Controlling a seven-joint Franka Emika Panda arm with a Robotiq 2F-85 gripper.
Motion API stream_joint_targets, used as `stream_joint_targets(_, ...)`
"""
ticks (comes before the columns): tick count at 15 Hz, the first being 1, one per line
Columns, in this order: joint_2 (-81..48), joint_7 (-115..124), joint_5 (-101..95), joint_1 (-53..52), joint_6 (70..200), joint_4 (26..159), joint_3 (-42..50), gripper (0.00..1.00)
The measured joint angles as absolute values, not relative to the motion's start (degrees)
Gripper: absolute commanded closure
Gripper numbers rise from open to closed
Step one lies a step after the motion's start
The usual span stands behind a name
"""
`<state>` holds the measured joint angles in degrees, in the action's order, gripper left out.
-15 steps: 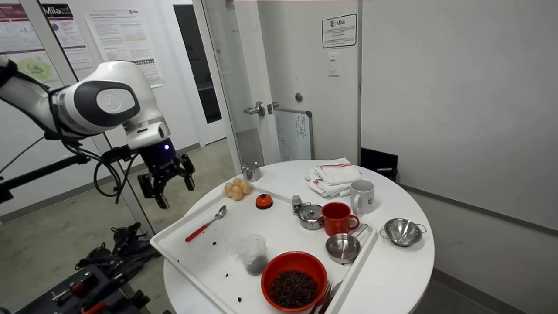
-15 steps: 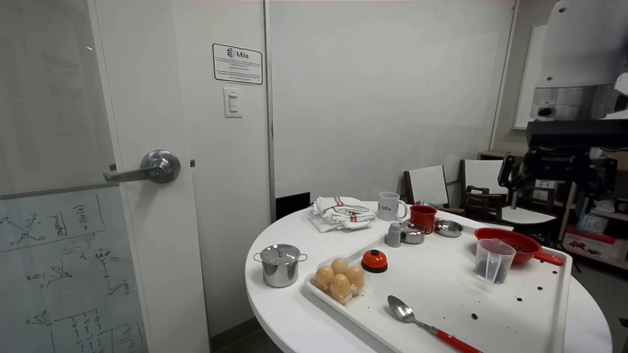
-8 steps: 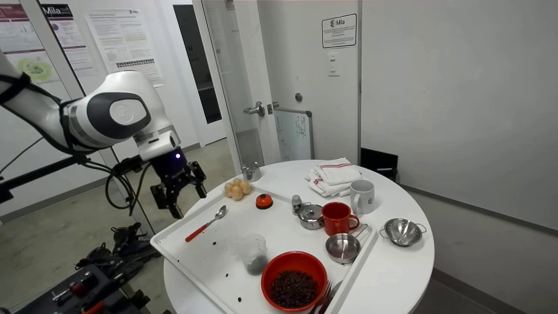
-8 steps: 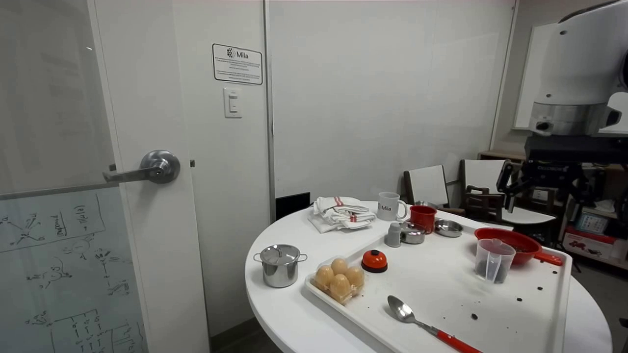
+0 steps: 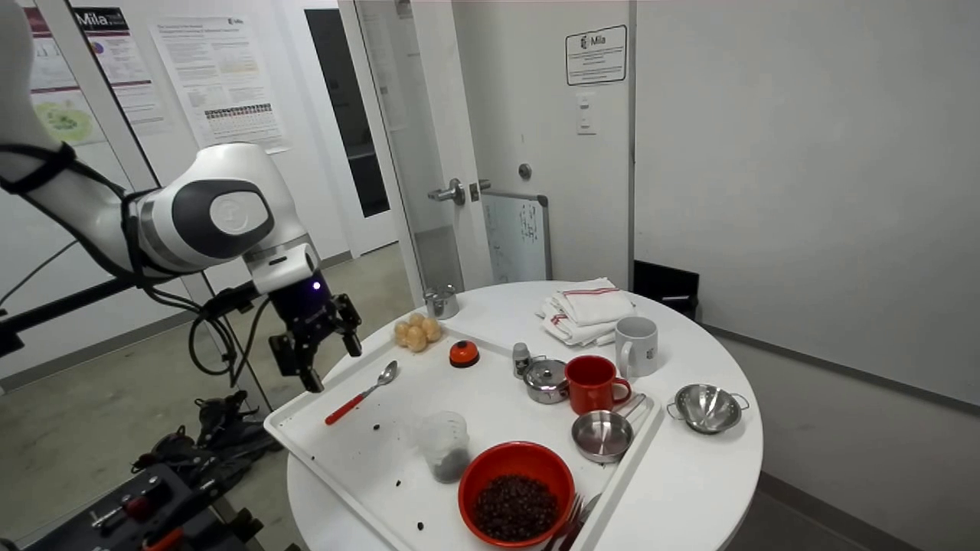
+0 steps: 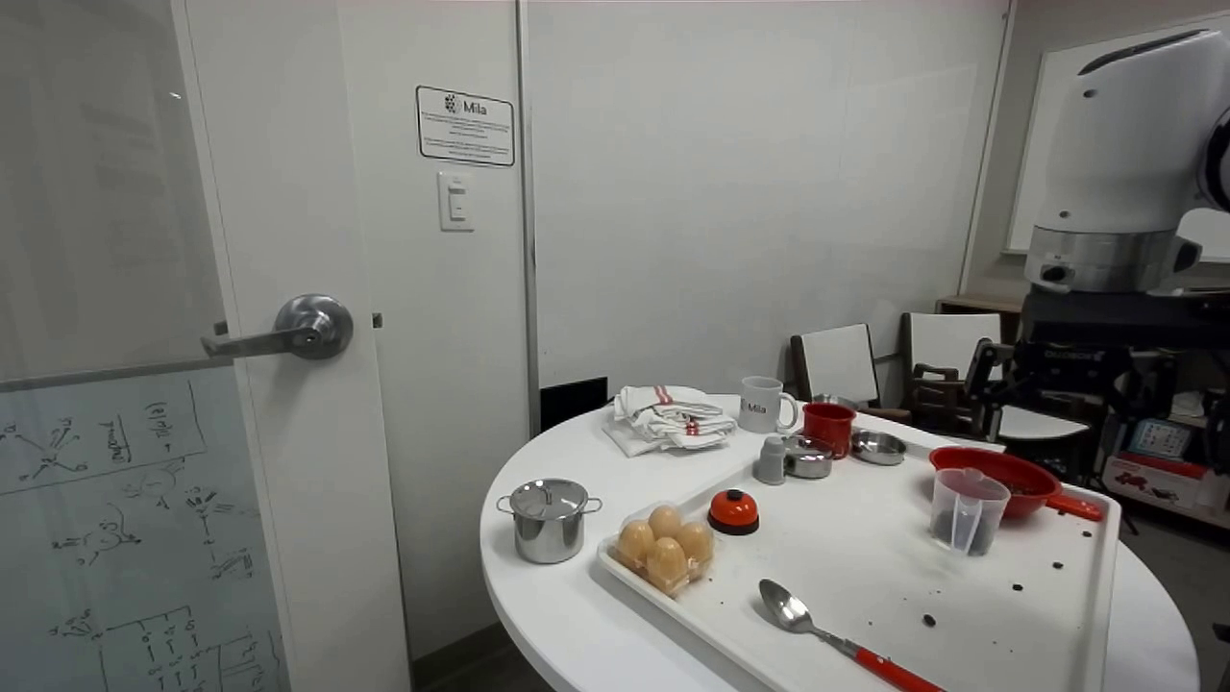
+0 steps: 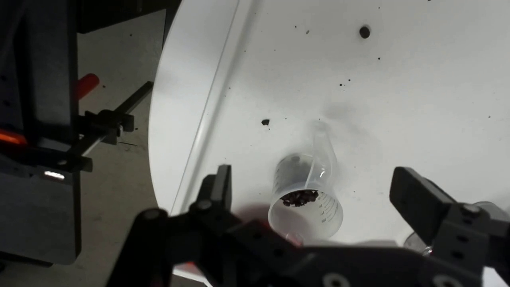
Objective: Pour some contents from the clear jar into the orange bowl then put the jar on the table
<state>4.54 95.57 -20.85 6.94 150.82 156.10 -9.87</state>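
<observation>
Round and white, the table (image 5: 685,490) takes up the lower middle of an exterior view, a tray (image 5: 459,386) lying on it. My gripper (image 5: 332,363) hangs left of centre there, fingers (image 5: 310,378) spread and holding nothing. Down and to the right of it in that frame, the clear jar (image 5: 448,449) stands upright on the tray, just beside the orange bowl (image 5: 511,458); I can't tell whether they touch. In the wrist view the jar sits below centre, framed by the two fingers, its handle (image 7: 323,153) pointing up the frame, across the line joining them. I judge the next move is to lower, then close on the body.
</observation>
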Motion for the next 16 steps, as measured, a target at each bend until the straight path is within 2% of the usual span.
stream_joint_targets(8, -0.71, 95.51, -20.3, 4.41, 148.99, 151.74, -6.03, 0.0)
stream_joint_targets(16, -7.36, 92.06, -14.96, 4.21, 152.57, 148.51, 0.84, 0.0)
